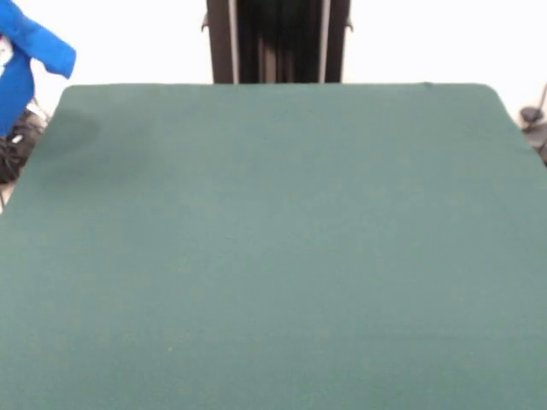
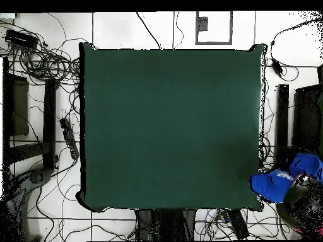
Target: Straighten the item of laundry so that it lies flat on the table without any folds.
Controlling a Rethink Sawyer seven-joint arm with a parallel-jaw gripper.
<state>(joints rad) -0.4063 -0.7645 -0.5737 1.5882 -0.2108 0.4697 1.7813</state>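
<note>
the table (image 1: 273,256) bears nothing on its green cloth in either view. the item of laundry (image 1: 26,60), a bright blue shirt, is off the table altogether: in the front view it hangs bunched in the air past the far left corner, and in the overhead view it (image 2: 277,184) hangs crumpled just beyond the table's right edge, near the lower corner, next to what appears to be a person (image 2: 306,201) at the picture's edge. the gripper does not show in either view, so the state of the claw cannot be told. judged from this, straightening has not begun; the step in hand is getting the shirt onto the cloth. the next move calls for the shirt to be laid on the table within the arm's reach.
</note>
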